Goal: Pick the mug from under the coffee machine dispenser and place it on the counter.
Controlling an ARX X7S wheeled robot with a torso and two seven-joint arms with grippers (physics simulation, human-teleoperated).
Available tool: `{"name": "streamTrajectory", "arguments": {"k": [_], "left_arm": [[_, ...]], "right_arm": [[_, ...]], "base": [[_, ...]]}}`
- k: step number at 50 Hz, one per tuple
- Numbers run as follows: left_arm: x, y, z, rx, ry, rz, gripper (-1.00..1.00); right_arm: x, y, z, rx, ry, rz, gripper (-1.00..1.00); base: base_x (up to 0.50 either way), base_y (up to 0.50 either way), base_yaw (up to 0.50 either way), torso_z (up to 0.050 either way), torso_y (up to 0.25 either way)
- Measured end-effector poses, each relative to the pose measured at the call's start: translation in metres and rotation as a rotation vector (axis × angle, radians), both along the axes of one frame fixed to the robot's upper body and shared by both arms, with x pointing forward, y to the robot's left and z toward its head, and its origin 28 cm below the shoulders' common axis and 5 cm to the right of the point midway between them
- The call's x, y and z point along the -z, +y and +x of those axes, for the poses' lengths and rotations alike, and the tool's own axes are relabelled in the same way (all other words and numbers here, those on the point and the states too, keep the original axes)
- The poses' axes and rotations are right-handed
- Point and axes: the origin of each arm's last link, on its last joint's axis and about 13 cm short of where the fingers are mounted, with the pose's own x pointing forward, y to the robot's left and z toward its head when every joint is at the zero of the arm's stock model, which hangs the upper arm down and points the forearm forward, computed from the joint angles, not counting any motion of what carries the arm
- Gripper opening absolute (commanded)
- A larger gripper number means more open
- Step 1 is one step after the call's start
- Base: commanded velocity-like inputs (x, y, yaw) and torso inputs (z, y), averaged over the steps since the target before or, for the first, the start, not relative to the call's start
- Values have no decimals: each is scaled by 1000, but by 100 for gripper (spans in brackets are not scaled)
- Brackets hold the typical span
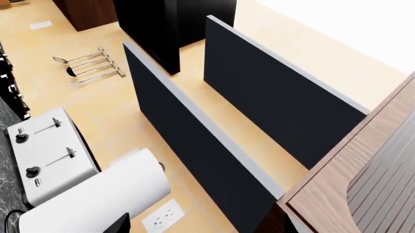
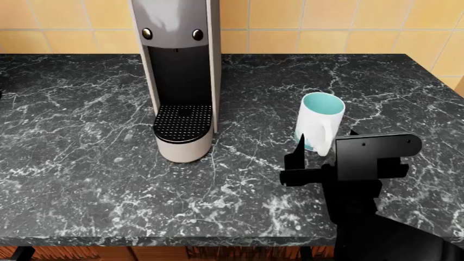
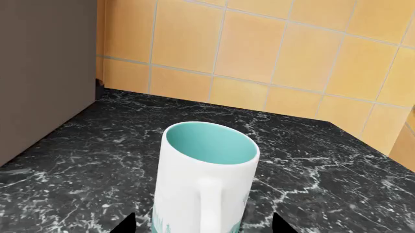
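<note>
Mug [image 2: 320,122]: we see one tall white cylinder with a pale teal interior, standing upright on the black, white-veined marble counter [image 2: 87,163], to the right of the coffee machine dispenser [image 2: 180,70] and clear of its round perforated drip tray [image 2: 182,123]. Our right gripper [image 3: 203,225] sits level just in front of the handle [image 3: 209,204], its two dark fingers [image 3: 126,225] spread apart on either side of the mug's base. We cannot see the left gripper.
</note>
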Motion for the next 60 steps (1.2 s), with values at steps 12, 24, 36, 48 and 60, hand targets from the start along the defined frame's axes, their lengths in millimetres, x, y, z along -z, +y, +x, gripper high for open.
{"name": "streamTrajectory", "arguments": {"k": [12, 24, 36, 48, 60], "left_arm": [[0, 0, -1, -3, -1, -3, 100], [1, 1, -1, -5, -2, -5, 100], [1, 1, -2, -6, -3, -6, 100], [0, 1, -3, -7, -4, -6, 100], [1, 1, -2, -5, -4, 0, 100]], "right_arm": [[-5, -5, -19, 47, -29, 9, 100], [-16, -8, -38, 47, -74, 15, 100], [-29, -8, -56, 13, -132, 28, 100], [-41, -8, -69, -7, -190, 38, 100], [-48, -6, -78, -26, -258, 24, 100]], "base": [[0, 0, 0, 0, 0], [0, 0, 0, 0, 0], [0, 0, 0, 0, 0], [0, 0, 0, 0, 0], [0, 0, 0, 0, 0]]}}
